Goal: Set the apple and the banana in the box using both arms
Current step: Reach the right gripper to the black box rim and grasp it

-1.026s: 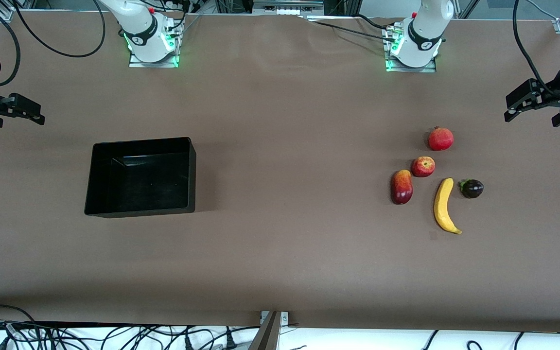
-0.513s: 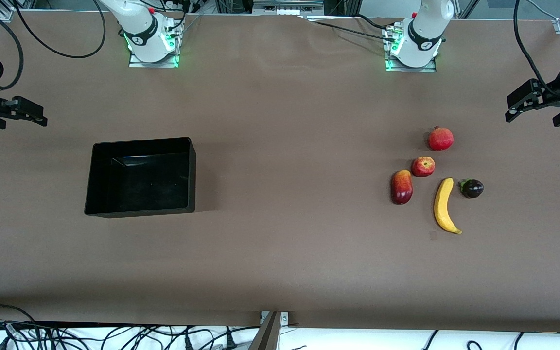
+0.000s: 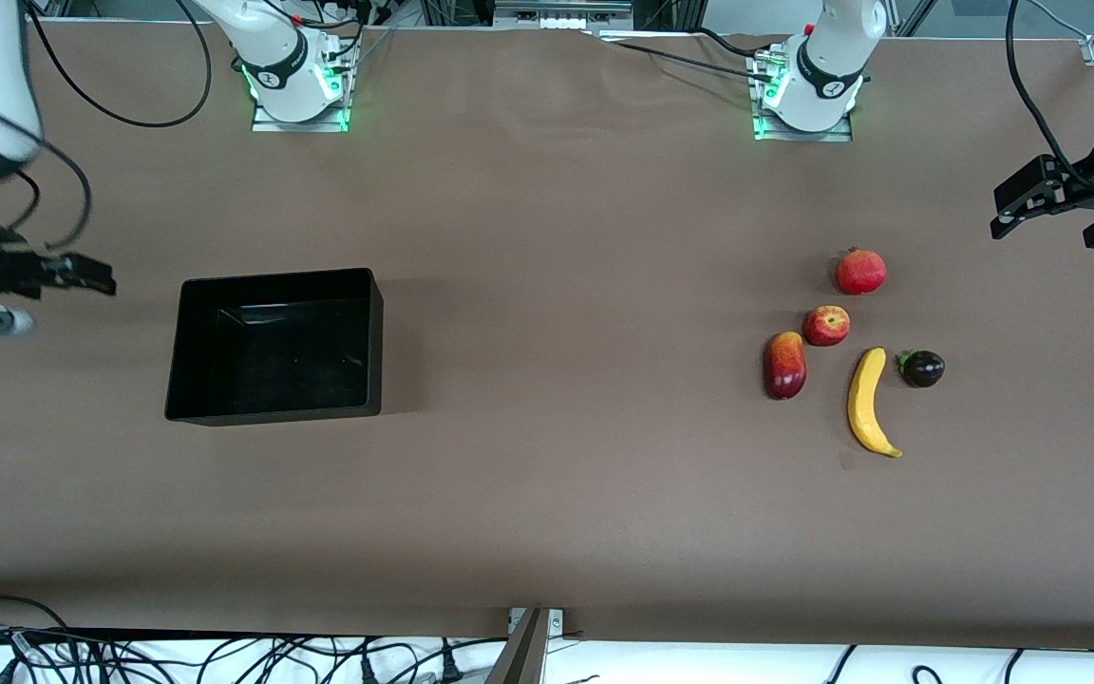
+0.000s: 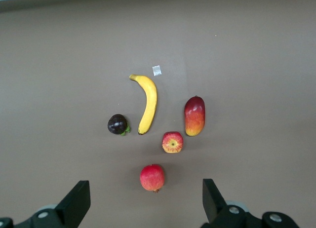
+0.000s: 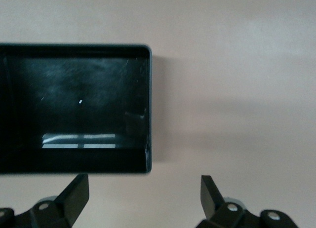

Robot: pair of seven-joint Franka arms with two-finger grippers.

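Shifting over the last second: the right hand [image 3: 72, 275], up at the right arm's end of the counter [image 3: 547, 494], has dropped lower in the front view and edged toward the box [image 3: 186, 351], its arm now swung into sight above it. Its fingers stand wide apart, nothing between them. The left hand [image 3: 1031, 195] has barely moved; it hangs above the counter's edge at the left arm's end, fingers likewise spread and empty.

Fruit has not stirred. Apple [image 3: 826, 325] sits on the counter between the pomegranate [image 3: 860, 272] and the mango [image 3: 784, 365], apart from both. Banana [image 3: 868, 403] lies just nearer the front camera, with a small dark purple fruit [image 3: 921, 368] beside its upper end. Box stands empty, well apart from all fruit.

Judgement: opening approach only, no grasp begun. The fruit lies at the left arm's end, so the right arm's drift toward the box suggests it may be readying to receive.
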